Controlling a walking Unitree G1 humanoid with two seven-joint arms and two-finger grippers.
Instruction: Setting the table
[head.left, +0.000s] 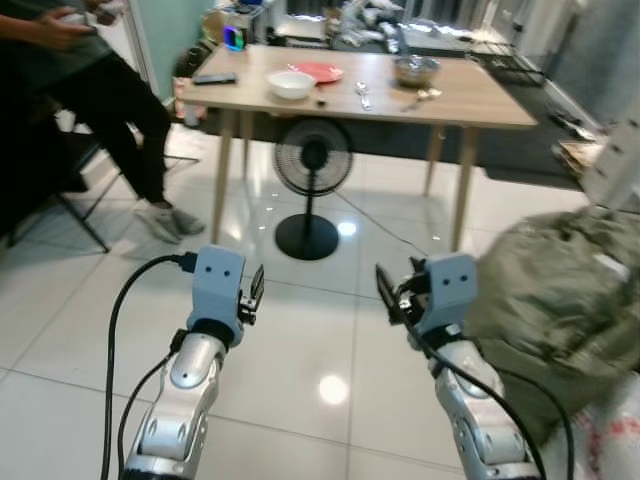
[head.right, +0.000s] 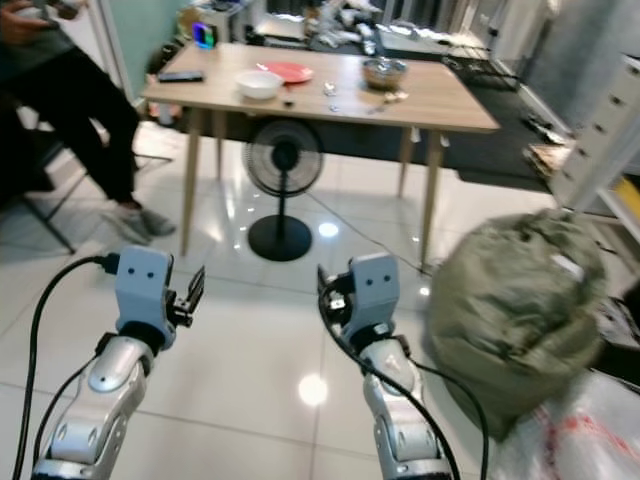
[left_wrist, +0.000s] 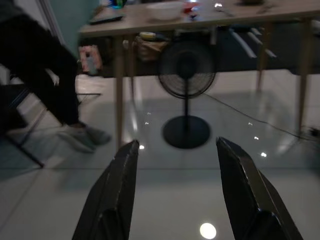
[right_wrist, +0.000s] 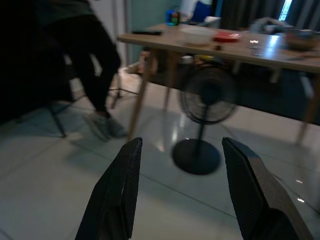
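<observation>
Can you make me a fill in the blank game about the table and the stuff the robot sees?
1. The white bowl sits on the wooden ____.
2. Beside the bowl lies a ____ plate.
3. Under the table stands a black ____.
4. The left hand and the right hand are both ____, holding nothing.

Missing words: table; red; fan; open

Head and wrist cameras all face the distant table (head.left: 470, 100) and fan (head.left: 312, 165).

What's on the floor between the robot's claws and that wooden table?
A black standing fan with its cord, on shiny white tile; the head views show it in front of the table.
</observation>
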